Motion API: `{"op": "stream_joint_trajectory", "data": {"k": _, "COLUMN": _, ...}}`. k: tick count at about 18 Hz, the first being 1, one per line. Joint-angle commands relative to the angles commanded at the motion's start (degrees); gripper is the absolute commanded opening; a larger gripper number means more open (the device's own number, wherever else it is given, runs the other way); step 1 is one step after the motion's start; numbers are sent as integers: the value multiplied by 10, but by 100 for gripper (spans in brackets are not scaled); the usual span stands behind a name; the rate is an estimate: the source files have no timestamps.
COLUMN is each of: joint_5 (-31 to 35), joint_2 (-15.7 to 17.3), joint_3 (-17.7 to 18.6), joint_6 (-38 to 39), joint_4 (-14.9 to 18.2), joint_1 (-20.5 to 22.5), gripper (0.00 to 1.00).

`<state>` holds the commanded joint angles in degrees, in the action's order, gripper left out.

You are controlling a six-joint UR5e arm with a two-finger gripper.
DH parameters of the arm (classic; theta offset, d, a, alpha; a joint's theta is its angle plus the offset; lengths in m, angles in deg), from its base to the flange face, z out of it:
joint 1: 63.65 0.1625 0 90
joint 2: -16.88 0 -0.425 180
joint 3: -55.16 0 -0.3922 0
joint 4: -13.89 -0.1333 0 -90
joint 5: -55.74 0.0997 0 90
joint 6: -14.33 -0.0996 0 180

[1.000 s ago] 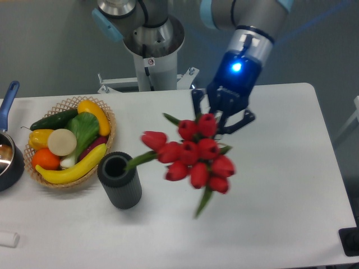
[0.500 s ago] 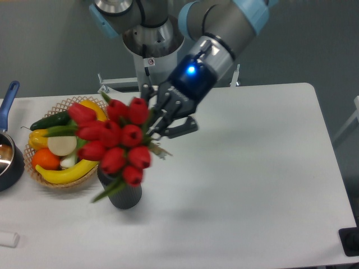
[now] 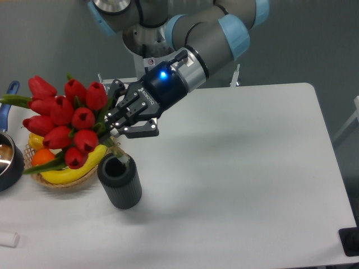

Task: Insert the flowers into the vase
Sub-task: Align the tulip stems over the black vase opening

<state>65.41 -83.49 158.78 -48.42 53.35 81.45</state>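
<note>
the gripper point(image 3: 115, 126) is clamped on the stems of the flowers point(image 3: 64, 120), a bunch of red tulips held in the left of the frame above the wicker basket point(image 3: 61, 182). the stem ends reach the mouth of the dark ribbed vase point(image 3: 120, 182), upright at lower left on the white table point(image 3: 252, 185).

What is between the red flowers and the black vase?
In the camera view, green stems run down from the flowers to the vase mouth, beside the wicker basket. The end effector holds them.
</note>
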Motion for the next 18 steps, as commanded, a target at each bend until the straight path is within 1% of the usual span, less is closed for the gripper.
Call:
{"op": "stream_joint_trajectory", "data": {"k": 9, "joint_5": 1, "joint_2": -3, "joint_3": 14, "joint_6": -1, "joint_4": 0, "joint_1": -4, "gripper": 19}}
{"op": "stream_joint_trajectory", "data": {"k": 18, "joint_5": 2, "joint_2": -28, "joint_3": 19, "joint_6": -11, "joint_4": 0, "joint_1": -17, "gripper": 19}}
